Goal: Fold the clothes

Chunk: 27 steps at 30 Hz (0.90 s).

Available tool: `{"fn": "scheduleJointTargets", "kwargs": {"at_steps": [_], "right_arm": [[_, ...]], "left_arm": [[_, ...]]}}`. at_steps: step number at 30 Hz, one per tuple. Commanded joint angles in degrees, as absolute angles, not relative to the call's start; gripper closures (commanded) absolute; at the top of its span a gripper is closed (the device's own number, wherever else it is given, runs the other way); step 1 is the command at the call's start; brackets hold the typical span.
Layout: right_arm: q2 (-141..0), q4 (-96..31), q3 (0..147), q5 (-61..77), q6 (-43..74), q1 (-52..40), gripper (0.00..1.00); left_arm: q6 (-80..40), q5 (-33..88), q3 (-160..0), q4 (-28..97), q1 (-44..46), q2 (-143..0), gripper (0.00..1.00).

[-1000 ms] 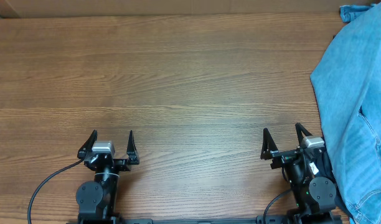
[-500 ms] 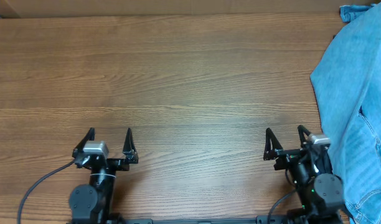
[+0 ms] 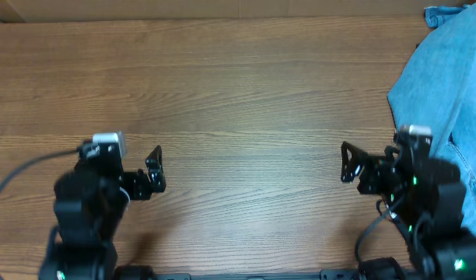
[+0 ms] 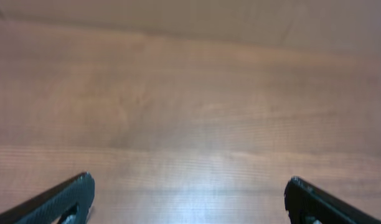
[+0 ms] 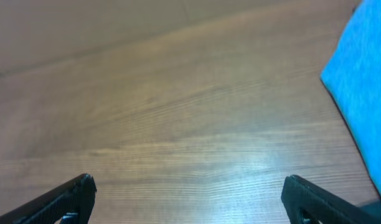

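We see a large wooden tabletop [image 3: 238, 93]. A blue denim garment [image 3: 448, 78] lies loosely along its right edge, from the far side to the near side. The left gripper [image 4: 187, 183] is wide and hangs over the wood at the near left. The right gripper [image 5: 187, 180] is wide too, just beside the garment.

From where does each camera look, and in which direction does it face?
Overhead: fixed above, facing straight down on the wooden table; left arm and right arm show below, denim garment at right.
Left wrist: on its arm, facing forward over wood; tips of the left claw show.
Right wrist: likewise; tips of the right claw show.
Overhead and right wrist share the denim garment.
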State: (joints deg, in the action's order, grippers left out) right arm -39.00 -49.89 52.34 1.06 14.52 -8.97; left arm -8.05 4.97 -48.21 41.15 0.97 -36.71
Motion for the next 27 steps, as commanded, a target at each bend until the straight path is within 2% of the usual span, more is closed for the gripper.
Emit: {"fn": "scheduleJointTargets", "kwargs": {"at_steps": [1, 5, 10, 19, 27], "right_arm": [[-46.9, -53.6, 62.0, 0.6, 13.3, -8.6, 0.0], [-52.2, -57.2, 67.0, -3.1, 9.0, -8.5, 0.0], [-55.0, -62.6, 67.2, -18.3, 20.4, -3.8, 0.0], [-67.8, -69.6, 67.0, -17.3, 20.8, 20.0, 0.0], [-82.8, -70.4, 65.8, -13.3, 19.1, 24.5, 0.0]], "left_arm": [[-6.2, 5.9, -58.7, 49.6, 0.4, -44.9, 0.0], [-6.3, 5.9, -64.8, 56.5, 0.4, -51.2, 0.0], [-6.5, 7.3, -65.1, 57.0, 0.4, -53.1, 0.0], [-6.5, 7.3, -65.1, 55.0, 0.4, -53.1, 0.0], [-7.4, 7.4, -65.1, 55.1, 0.4, -53.1, 0.0]]}}
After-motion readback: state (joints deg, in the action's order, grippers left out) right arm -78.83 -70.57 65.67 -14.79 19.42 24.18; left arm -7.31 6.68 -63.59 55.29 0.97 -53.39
